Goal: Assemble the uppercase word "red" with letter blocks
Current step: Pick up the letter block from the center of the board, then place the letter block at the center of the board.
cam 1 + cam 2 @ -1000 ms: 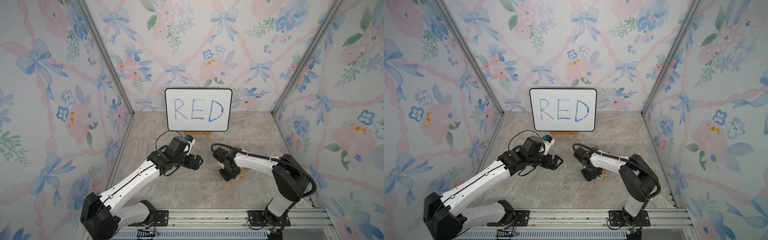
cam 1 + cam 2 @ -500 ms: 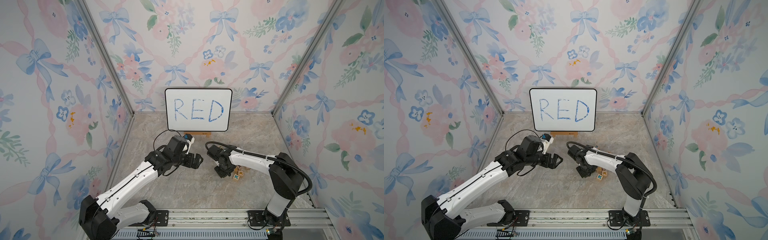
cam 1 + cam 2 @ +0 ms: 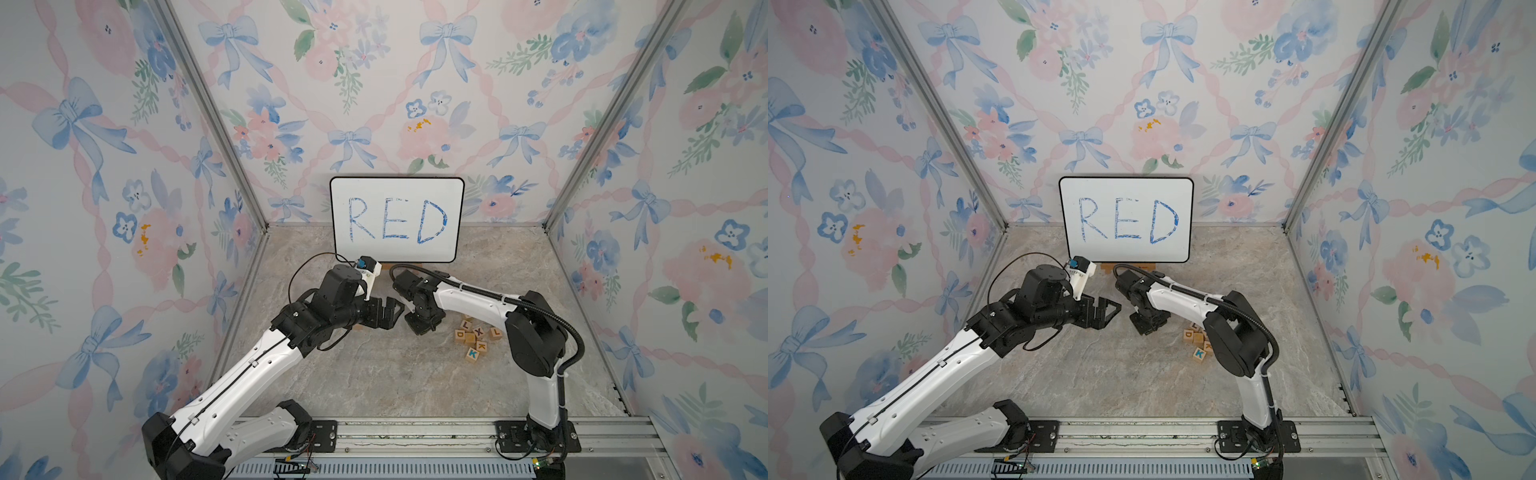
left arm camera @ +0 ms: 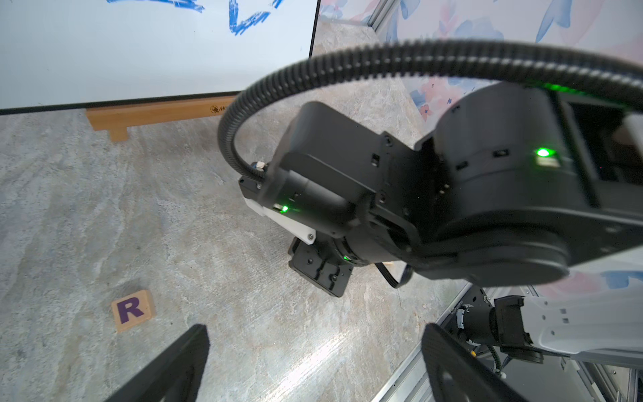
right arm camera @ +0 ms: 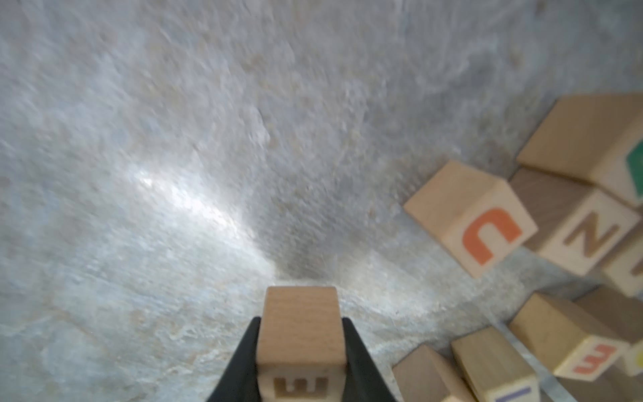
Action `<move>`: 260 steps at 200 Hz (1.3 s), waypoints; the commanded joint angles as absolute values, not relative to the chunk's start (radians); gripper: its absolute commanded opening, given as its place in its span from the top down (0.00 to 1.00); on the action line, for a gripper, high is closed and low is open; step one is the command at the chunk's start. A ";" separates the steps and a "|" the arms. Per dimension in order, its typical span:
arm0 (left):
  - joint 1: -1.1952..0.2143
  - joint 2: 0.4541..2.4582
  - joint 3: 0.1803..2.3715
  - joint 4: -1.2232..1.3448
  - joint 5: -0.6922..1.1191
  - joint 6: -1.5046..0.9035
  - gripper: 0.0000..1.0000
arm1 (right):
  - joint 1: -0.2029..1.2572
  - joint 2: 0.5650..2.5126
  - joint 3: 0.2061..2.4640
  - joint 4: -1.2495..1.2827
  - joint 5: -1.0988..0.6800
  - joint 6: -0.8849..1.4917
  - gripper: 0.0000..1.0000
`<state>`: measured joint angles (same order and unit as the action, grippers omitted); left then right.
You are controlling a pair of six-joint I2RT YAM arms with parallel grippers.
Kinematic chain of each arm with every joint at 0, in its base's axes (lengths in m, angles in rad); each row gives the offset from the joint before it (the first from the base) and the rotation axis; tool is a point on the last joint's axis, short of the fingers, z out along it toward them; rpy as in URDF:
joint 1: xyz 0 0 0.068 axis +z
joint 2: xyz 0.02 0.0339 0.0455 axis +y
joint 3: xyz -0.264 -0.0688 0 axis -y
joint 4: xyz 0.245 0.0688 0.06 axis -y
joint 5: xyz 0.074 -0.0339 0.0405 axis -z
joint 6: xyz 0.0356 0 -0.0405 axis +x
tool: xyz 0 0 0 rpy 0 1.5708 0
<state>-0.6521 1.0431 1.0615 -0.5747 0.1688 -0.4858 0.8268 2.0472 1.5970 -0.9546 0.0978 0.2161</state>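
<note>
1. The right gripper [image 5: 301,322] clamps a wooden E block [image 5: 301,334] between its fingers, left of the loose block pile [image 3: 473,338].
2. The left gripper [image 4: 315,334] gapes empty, with the purple R block [image 4: 132,309] on the floor beside one finger.

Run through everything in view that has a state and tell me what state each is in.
Left gripper: jaws open, empty.
Right gripper: jaws shut on a wooden block.
R block: flat on the table, R up, alone.
Loose blocks: clustered on the table, untouched.
Whiteboard: upright on its wooden stand, reads RED.
</note>
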 commanded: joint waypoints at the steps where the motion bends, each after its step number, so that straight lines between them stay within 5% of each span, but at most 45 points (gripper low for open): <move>1: -0.635 1.004 1.096 -0.610 0.156 -0.504 0.02 | 0.837 2.110 1.704 -1.015 0.079 0.200 0.70; 135: -0.596 0.917 1.092 -0.713 0.156 -0.497 0.02 | 0.968 2.355 2.014 -1.130 0.164 0.070 0.60; 160: -0.596 0.924 1.091 -0.713 0.159 -0.492 0.02 | 0.974 2.358 2.014 -1.127 0.178 0.066 0.51; 231: -0.586 0.954 1.133 -0.712 0.158 -0.472 0.02 | 0.933 2.337 2.071 -1.149 0.141 0.172 0.01; 260: -0.582 0.959 1.143 -0.710 0.158 -0.465 0.02 | 0.907 2.344 2.114 -1.200 0.111 0.279 0.03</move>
<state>-0.5911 0.9550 1.1133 -0.7052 0.1616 -0.4908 0.9352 2.3268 2.0609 -1.1244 0.1390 0.1703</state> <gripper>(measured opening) 0.980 0.972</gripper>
